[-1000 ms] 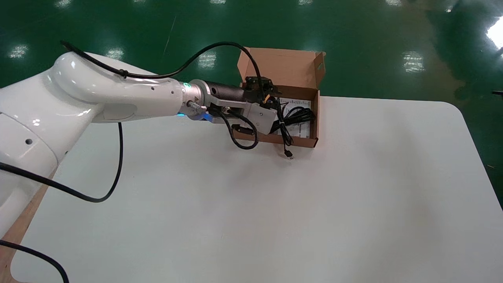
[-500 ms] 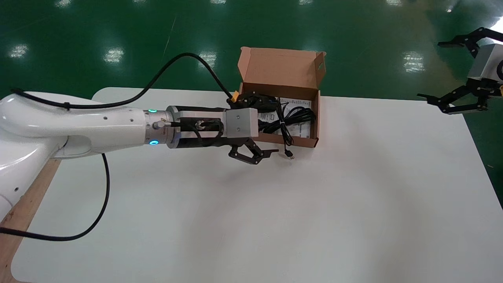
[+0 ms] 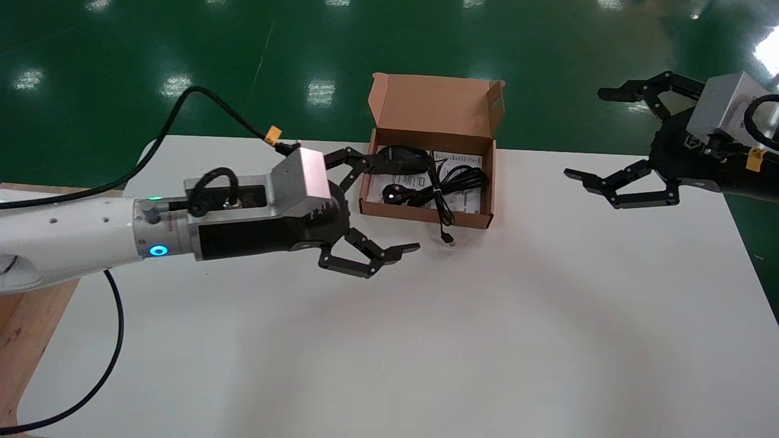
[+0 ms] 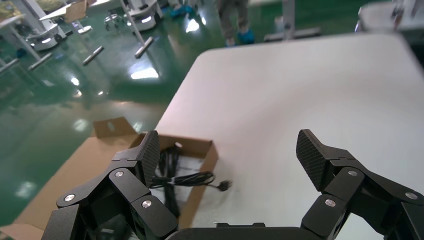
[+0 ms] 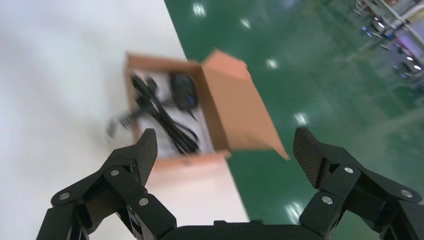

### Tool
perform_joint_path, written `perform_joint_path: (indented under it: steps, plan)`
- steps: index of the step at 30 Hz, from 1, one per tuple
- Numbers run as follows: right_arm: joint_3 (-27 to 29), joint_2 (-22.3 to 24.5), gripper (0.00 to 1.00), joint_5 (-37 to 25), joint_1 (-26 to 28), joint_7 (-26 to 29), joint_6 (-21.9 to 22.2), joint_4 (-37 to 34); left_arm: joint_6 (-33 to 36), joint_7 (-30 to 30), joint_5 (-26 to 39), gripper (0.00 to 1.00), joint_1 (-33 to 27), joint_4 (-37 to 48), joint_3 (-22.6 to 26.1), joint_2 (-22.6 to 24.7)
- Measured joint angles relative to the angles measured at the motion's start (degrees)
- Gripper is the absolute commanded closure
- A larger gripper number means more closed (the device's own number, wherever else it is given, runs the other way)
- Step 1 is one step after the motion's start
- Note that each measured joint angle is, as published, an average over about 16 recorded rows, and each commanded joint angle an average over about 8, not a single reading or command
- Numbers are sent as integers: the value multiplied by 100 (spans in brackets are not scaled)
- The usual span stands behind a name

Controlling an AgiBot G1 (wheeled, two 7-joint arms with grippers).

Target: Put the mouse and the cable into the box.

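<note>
"Is everything packed?"

"Nearly. The mouse (image 3: 401,159) lies inside the box (image 3: 435,103), and the cable (image 3: 456,180) is coiled beside it. But its plug (image 3: 448,238) trails over the front wall onto the tabletop (image 3: 487,334)."

"And the arms?"

"The left gripper (image 3: 394,205) hovers just beside the box, fingers spread wide, holding nothing. The right gripper (image 3: 585,134) hangs well apart, equally released. I'd say only tucking that plug in remains."

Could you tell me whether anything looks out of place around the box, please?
Yes: one end of the cable trails over the front wall of the box onto the table; the mouse lies inside.
</note>
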Motion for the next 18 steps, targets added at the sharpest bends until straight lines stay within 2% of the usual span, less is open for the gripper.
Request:
perform_joint_path:
  steps: [18]
  plan:
    - [809,232,0,1460,-1699,2145,-701,2071,1223,-1770,-777,0,1183,-1437,-1567,-1304]
